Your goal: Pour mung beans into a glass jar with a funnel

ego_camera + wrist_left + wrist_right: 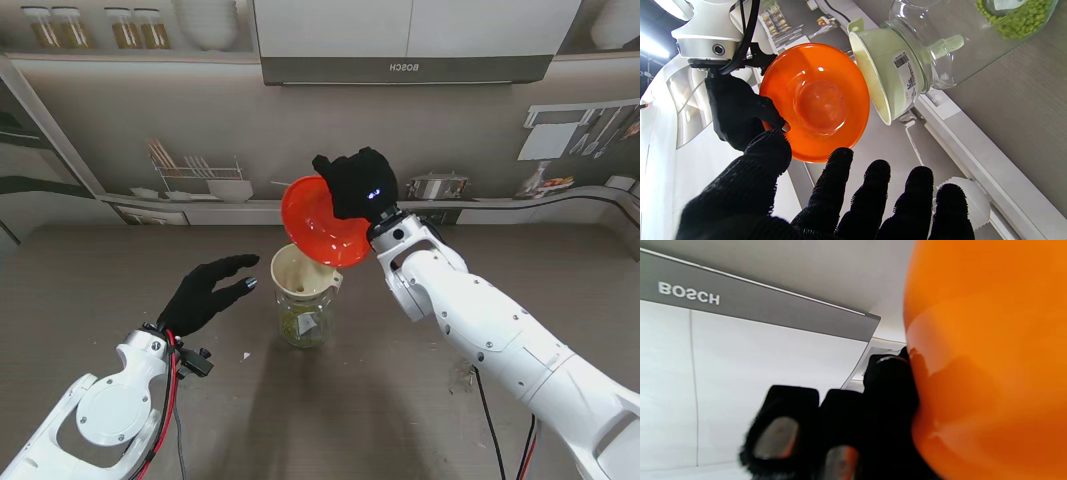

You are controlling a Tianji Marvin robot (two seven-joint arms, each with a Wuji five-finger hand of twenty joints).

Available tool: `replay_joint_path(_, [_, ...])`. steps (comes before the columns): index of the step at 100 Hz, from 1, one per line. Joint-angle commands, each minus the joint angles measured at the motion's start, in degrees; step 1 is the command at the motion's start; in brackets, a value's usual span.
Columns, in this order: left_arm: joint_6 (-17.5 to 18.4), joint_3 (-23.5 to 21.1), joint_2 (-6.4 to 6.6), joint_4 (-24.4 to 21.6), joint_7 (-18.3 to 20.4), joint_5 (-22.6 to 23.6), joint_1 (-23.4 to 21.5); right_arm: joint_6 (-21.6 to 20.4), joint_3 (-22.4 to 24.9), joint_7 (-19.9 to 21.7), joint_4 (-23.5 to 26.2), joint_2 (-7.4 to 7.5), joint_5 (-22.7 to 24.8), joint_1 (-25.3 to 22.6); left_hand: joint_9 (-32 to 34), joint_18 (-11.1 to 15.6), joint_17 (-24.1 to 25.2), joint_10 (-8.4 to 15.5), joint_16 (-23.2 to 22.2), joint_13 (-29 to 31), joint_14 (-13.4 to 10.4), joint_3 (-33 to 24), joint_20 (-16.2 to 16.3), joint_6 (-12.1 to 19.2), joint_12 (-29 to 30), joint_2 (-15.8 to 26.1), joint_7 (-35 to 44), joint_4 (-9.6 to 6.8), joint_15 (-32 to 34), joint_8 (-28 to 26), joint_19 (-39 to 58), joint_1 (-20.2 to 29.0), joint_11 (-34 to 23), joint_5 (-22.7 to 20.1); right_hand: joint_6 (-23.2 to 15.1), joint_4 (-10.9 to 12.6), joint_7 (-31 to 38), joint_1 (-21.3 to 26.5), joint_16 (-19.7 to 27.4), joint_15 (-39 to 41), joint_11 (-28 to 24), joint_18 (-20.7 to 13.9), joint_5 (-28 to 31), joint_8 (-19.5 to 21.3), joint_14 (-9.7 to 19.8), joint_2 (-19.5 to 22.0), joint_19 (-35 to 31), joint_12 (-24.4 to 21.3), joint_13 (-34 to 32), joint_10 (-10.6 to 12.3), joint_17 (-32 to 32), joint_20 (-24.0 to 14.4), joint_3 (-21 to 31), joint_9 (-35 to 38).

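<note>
A clear glass jar (304, 322) stands upright at the middle of the frame, green mung beans (298, 325) lying in its bottom. A cream plastic funnel (303, 274) sits in its mouth. Just above, an orange plastic bowl (322, 221) is tipped steeply toward the funnel, its inside bare.

Grey table (120, 260); Bosch range hood (405, 68) overhead; dish rack (197, 175) behind

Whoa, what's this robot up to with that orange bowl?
Its right hand holds an orange bowl tipped steeply over a cream funnel that sits in a glass jar. Green beans already lie in the jar's bottom, and the bowl looks empty. The left hand is open beside the jar, touching nothing.
</note>
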State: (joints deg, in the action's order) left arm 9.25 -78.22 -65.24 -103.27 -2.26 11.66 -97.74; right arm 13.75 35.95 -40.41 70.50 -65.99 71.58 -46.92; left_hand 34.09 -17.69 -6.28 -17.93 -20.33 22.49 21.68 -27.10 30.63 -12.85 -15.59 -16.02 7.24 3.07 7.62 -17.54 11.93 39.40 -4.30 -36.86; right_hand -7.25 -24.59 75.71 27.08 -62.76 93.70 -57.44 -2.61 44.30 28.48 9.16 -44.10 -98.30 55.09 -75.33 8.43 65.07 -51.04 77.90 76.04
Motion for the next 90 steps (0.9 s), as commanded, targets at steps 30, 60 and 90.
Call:
replay_joint_path(30, [-0.2,0.1,-0.27,0.2,1.0,-0.1,0.0,-0.7,5.5,3.3,5.0,1.74,2.8,-3.1,0.9,0.0,-0.1,-0.2,-0.5,0.9,0.4,0.8,0.4,0.2,0.4,2.3,0.0,-1.45,0.3,-0.1,-1.3,1.5,0.4,-0.3,-1.5,0.1,4.3,2.4,-1.3,3.1,-1.0,-8.4,-0.4,0.5,9.6,2.8,-6.1,0.0,-0.7,-2.1,2.5,-0.1,6.3,2.2])
replay_joint_path(60, [-0.1,0.2,-0.27,0.3,1.1,-0.2,0.1,-1.8,10.7,6.4,7.6,3.05,4.5,-6.6,0.8,0.0,-0.1,-0.2,-0.5,0.8,0.5,0.8,0.4,0.0,0.4,2.3,0.1,-1.44,0.3,-0.1,-1.3,1.5,0.4,-0.5,-1.5,0.1,4.3,2.6,-1.3,3.1,-0.9,-8.2,-0.4,0.5,9.5,2.7,-6.1,0.0,-0.7,-2.3,2.5,-0.1,6.3,2.2])
replay_joint_path(90, [0.0,0.2,-0.26,0.4,1.0,-0.1,0.2,-3.1,13.5,6.8,7.2,3.57,3.9,-10.0,0.9,0.0,-0.1,-0.2,-0.5,0.9,0.4,0.8,0.4,0.1,0.4,2.3,0.1,-1.44,0.3,-0.1,-1.3,1.4,0.4,-0.4,-1.5,0.2,4.3,2.7,-1.3,3.2,-0.9,-8.1,-0.4,0.5,9.5,2.7,-6.2,0.1,-0.7,-2.3,2.5,-0.2,6.3,2.2])
